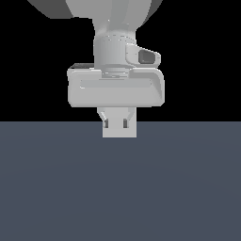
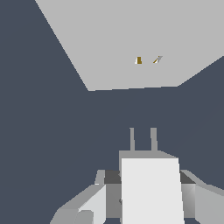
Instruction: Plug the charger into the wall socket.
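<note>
In the wrist view the charger [image 2: 151, 192], an off-white block with two short grey prongs [image 2: 153, 139], sits between my gripper's [image 2: 144, 197] fingers [image 2: 94, 203]. The gripper is shut on it. The prongs point toward the wall socket [image 2: 118, 39], a flat light-grey plate with two small dark holes [image 2: 139, 60], a short way ahead and apart from the prongs. The holes lie roughly in line with the prongs. In the exterior view the gripper [image 1: 116, 124] hangs low over the floor with a pale block [image 1: 119, 132] at its fingertips. I cannot tell there whether that block is the charger or the plate.
A dark blue-grey floor [image 1: 117, 188] spreads under everything. The arm's wide white hand body [image 1: 116, 89] fills the upper middle of the exterior view and hides what lies behind it.
</note>
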`<state>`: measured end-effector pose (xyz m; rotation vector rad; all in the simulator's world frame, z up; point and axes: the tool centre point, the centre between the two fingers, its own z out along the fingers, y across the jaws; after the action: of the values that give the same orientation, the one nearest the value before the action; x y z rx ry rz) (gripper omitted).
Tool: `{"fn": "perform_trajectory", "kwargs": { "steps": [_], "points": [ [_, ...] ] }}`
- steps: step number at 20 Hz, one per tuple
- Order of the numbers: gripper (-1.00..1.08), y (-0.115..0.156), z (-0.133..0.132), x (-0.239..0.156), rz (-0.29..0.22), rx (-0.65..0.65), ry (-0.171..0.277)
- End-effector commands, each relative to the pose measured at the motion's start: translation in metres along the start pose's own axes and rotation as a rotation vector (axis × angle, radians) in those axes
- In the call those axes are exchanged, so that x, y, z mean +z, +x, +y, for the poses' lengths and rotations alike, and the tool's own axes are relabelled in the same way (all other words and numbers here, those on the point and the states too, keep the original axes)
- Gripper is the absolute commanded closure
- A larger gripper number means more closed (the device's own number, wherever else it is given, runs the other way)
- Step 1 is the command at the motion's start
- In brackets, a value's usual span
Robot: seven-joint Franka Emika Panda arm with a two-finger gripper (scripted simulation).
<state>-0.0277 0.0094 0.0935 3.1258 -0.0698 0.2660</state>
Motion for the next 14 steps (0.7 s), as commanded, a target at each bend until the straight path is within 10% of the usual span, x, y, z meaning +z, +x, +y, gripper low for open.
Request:
{"fn": "perform_trajectory", "kwargs": {
  "steps": [1, 14],
  "points": [
    [1.08, 0.0046, 0.0032, -0.0021, -0.001, -0.023, 0.004],
    [1.08, 0.0117, 0.0080, -0.0046, -0.002, -0.054, 0.009]
  ]
}}
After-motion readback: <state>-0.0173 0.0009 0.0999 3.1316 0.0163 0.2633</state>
